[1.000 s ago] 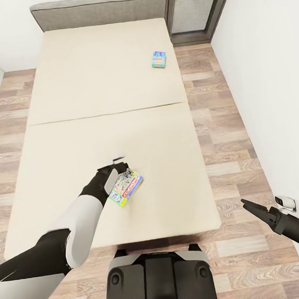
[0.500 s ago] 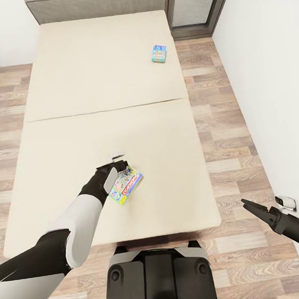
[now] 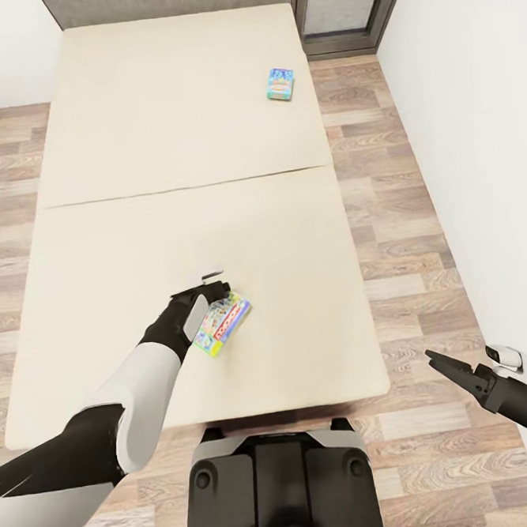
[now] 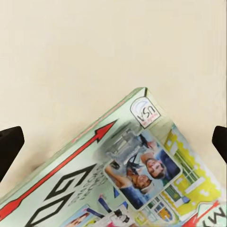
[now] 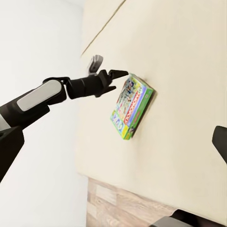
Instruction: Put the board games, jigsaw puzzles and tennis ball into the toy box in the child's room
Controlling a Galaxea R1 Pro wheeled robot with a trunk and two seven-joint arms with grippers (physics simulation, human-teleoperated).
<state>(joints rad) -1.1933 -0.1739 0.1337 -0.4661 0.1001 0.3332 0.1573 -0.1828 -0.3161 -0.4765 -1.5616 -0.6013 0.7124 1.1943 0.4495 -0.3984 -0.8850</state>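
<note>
At centre frame our left gripper (image 3: 210, 287) hangs spread wide over the long colourful printed game box (image 3: 221, 324) on the cream mattress (image 3: 167, 144), gripping nothing; lower right, our right gripper (image 3: 444, 364) gapes empty.

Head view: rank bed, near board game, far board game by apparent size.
1. Bed, by far the largest.
2. Board game beside the left gripper, the long box.
3. Blue board game at the bed's far right. It lies farther from the camera, so its true size against the near box is unsure.
</note>
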